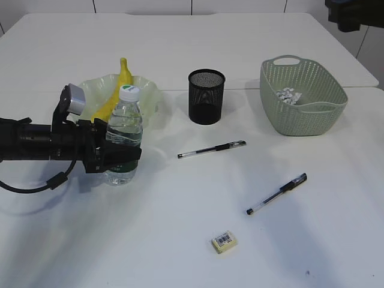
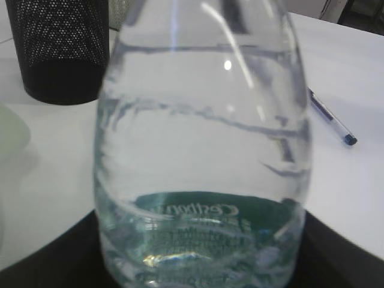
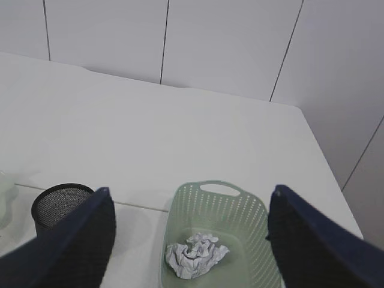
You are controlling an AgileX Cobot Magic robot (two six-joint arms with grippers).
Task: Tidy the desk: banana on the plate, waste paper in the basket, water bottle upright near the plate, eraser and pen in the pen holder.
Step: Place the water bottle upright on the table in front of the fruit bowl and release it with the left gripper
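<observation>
- Toward the worktop's [image 1: 180, 252] left edge, my left pincer [image 1: 117, 150] brackets the upright water bottle [image 1: 123, 135] beside the plate [image 1: 150, 96]; whether it grips, I cannot tell.
- I'd loosen fully, then back straight out so the bottle stays standing.
- My right pincer [image 3: 189, 240] hangs wide above the basket [image 3: 252, 210], empty.

The water bottle [image 2: 204, 150] fills the left wrist view, cap cut off.

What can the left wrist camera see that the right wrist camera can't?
Only the left wrist view shows the bottle, close up, and a pen. Only the right wrist view shows the basket with the paper inside, and the right gripper wide open. Both show the pen holder and the desk.
</observation>
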